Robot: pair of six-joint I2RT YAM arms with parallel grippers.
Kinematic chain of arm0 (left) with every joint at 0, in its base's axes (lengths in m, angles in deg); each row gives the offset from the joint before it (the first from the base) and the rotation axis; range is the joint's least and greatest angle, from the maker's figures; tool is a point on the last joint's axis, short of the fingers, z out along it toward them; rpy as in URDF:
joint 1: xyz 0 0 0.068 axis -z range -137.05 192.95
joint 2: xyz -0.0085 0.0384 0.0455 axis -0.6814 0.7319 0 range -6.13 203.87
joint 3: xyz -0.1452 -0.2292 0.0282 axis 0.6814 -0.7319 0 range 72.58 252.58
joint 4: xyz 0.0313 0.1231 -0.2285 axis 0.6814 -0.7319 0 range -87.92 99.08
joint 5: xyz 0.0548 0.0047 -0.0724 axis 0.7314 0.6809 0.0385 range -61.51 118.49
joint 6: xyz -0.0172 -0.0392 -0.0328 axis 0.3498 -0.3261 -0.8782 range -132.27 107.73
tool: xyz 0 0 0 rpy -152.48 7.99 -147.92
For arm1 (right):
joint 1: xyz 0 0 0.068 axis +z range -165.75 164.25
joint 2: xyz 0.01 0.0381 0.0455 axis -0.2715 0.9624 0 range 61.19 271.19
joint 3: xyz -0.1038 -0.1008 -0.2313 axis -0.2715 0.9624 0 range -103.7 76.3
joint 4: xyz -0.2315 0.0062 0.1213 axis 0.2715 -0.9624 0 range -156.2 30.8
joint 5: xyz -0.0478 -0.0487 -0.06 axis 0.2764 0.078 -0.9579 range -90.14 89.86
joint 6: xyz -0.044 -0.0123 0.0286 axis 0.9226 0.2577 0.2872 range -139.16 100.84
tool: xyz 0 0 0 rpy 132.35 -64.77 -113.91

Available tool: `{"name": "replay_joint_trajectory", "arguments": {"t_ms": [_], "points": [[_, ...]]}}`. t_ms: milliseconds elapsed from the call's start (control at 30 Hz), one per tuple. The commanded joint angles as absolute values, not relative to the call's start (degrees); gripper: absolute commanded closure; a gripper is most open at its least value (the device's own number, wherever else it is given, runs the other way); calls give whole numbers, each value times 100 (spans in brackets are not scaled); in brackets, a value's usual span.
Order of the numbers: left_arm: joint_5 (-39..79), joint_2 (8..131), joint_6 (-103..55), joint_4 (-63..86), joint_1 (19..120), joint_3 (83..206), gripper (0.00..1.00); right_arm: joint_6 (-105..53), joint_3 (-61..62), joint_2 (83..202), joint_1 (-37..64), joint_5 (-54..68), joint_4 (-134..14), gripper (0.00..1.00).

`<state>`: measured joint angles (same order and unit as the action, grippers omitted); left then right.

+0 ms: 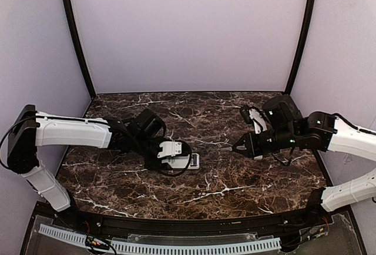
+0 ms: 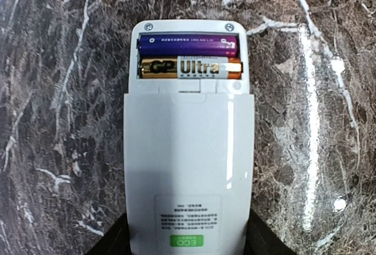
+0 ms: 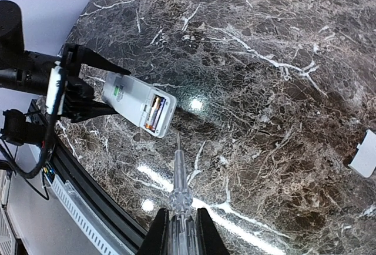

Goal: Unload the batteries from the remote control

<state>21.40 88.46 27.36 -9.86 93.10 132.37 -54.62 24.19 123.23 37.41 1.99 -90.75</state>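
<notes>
The remote control [image 2: 188, 149] is held back-up above the marble, its battery bay uncovered at the far end. Inside sit two batteries side by side, a purple one [image 2: 188, 44] and a gold and black one [image 2: 191, 67]. My left gripper [image 2: 188, 234] is shut on the remote's near end, a black finger against each long side. From above, the remote [image 1: 191, 161] pokes out to the right of that gripper [image 1: 171, 160]. My right gripper [image 3: 179, 222] is shut on a clear screwdriver [image 3: 178, 173], whose tip points at the remote's open end [image 3: 141, 103], a short way off.
A small white squarish plastic piece [image 3: 364, 154] lies on the table right of the middle, near the right arm [image 1: 255, 120]. The table's black front edge [image 3: 100, 190] runs close below the remote. Pale walls enclose the table on three sides.
</notes>
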Motion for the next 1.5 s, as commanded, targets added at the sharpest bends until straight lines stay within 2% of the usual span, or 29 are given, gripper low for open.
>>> {"name": "replay_joint_trajectory", "arguments": {"t_ms": [0,400,567,1467], "points": [[2553,8124,2895,-489,9594,12842,93,-4754,2095,12270,3742,392,-9221,100],[3802,7602,3533,-651,10351,12543,100,-3445,1721,12373,3778,1341,-9506,100],[4358,7592,3732,-595,10549,12487,100,-3000,1465,12645,3935,1146,-9898,100],[4978,7261,4224,127,10820,11934,100,-1943,289,14206,4609,111,-10580,100]]}}
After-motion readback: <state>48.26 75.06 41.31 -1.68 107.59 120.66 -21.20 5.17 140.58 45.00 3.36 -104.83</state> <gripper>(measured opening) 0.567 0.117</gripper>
